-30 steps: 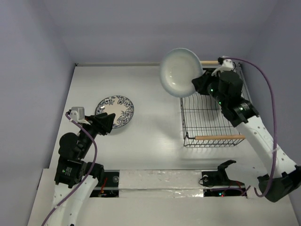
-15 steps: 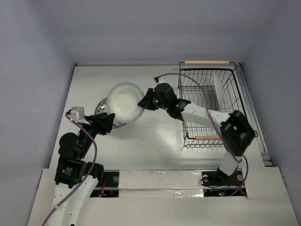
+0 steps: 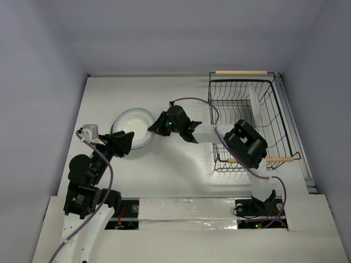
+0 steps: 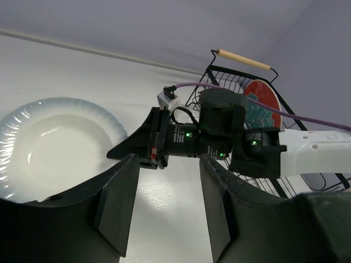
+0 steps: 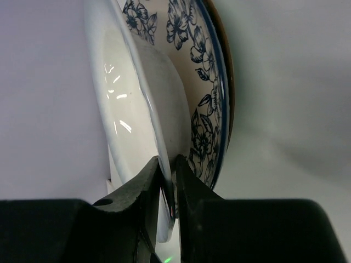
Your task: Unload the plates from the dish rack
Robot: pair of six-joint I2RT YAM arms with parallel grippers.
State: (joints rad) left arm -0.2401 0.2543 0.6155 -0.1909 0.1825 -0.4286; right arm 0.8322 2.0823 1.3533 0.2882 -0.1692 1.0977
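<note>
White table (image 3: 181, 98) in view. On its left half the blue floral plate (image 5: 205, 82) lies flat on the surface, with the pale green plate (image 3: 131, 123) covering most of it from above. Over on the right stands the black wire dish rack (image 3: 241, 72), with wooden handles at its far and near ends.

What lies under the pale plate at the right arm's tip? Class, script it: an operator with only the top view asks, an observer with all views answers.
Observer: The right wrist view shows a blue floral plate lying beneath the pale plate.
Operator: Is the pale plate gripped?
Observer: Yes; the right fingers pinch its rim, one each side.
Operator: What's in the rack?
Observer: The left wrist view shows a red plate with teal flowers standing in the rack.
</note>
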